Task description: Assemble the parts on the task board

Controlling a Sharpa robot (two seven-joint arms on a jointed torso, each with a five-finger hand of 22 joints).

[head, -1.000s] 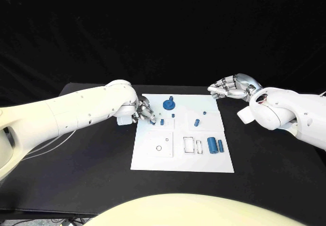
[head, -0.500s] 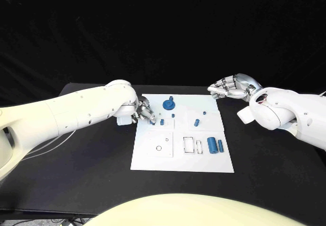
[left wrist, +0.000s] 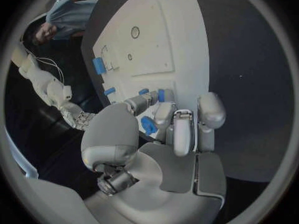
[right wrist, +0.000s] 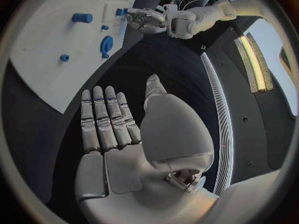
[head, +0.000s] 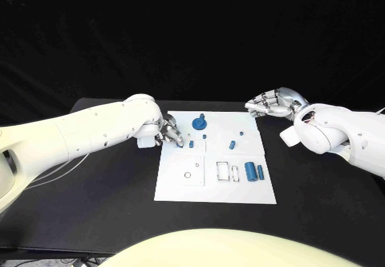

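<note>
White task board (head: 215, 186) on the black worktop (head: 104, 183), left hand (head: 171, 133) at its far-left part with fingers curled around a small blue part (left wrist: 148, 125), right hand (head: 271, 103) beyond the far-right corner, open-fingered and empty, other blue parts (head: 253, 171) between the hands

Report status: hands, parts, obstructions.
Left hand fingers pinching small blue part over white task board. Right hand open, beside board's far corner. Nothing visibly in the way.

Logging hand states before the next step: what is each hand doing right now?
Left hand: pinching a small blue part over the white task board.
Right hand: open, holding nothing, fingers straight, beside the board.
</note>
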